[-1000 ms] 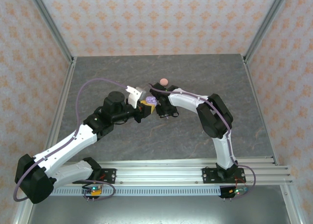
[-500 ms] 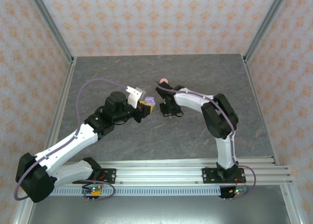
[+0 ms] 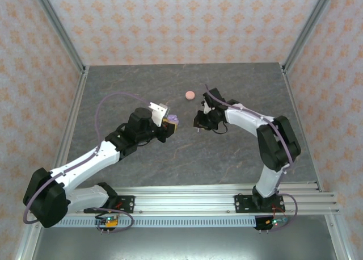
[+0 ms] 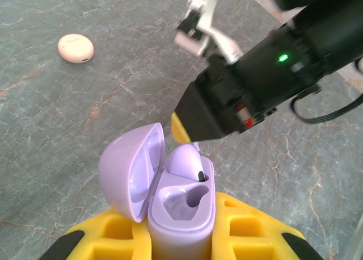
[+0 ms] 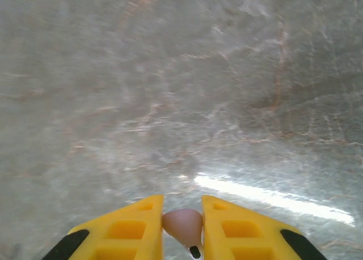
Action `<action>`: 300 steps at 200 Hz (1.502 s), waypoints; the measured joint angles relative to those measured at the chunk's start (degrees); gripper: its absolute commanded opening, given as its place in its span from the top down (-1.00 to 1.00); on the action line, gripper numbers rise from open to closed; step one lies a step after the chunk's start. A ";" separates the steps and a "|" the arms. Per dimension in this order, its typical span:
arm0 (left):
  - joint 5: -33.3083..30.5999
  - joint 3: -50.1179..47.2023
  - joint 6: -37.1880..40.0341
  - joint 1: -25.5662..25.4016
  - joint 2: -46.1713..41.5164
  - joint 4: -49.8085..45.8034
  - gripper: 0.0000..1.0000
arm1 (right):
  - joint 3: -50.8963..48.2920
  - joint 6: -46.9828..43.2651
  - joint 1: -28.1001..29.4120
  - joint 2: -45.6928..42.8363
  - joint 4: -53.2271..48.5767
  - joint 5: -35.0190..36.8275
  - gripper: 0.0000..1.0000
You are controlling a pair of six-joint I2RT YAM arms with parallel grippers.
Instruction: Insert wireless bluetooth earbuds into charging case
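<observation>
Three views, one pink disc (image 3: 190, 94)
Top camera looks down on it from high; left wrist shares it, low and nearer; right wrist looks closely onto the table (image 5: 170, 101).

Glossy smooth purple plastic charging case (image 4: 182, 206) between the left claw's (image 4: 173, 221) matt yellow plastic fingers (image 4: 116, 237); smooth pinkish plastic earbud (image 5: 182, 225) between the right claw's (image 5: 182, 206)

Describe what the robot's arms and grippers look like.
Both the left arm and right arm have white links with black joints, and a purple cable runs along each. The left gripper and right gripper have yellow fingers with square recesses and black patches. A green light glows on the right wrist.
</observation>
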 measured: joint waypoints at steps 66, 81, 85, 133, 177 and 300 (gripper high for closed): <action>-0.57 -0.55 -0.98 0.00 2.78 2.23 0.61 | -1.05 3.93 -1.16 -11.28 5.05 -9.22 0.58; -0.33 -0.55 -1.33 0.02 3.65 3.06 0.62 | -1.25 4.94 -1.16 -13.57 6.21 -10.32 0.57; -0.20 -0.57 -1.49 0.02 3.85 3.28 0.62 | -1.42 5.20 -1.16 -14.23 6.78 -10.64 0.57; 4.72 -0.90 -1.90 0.04 5.60 7.21 0.61 | -2.40 7.58 -0.31 -18.80 11.67 -12.96 0.56; 10.47 -0.90 -1.99 0.04 5.75 11.13 0.60 | -1.95 7.65 3.26 -19.80 12.31 -11.91 0.56; 13.18 -0.83 -3.06 0.04 5.99 12.33 0.60 | 3.61 2.23 9.42 -19.78 4.85 -2.34 0.57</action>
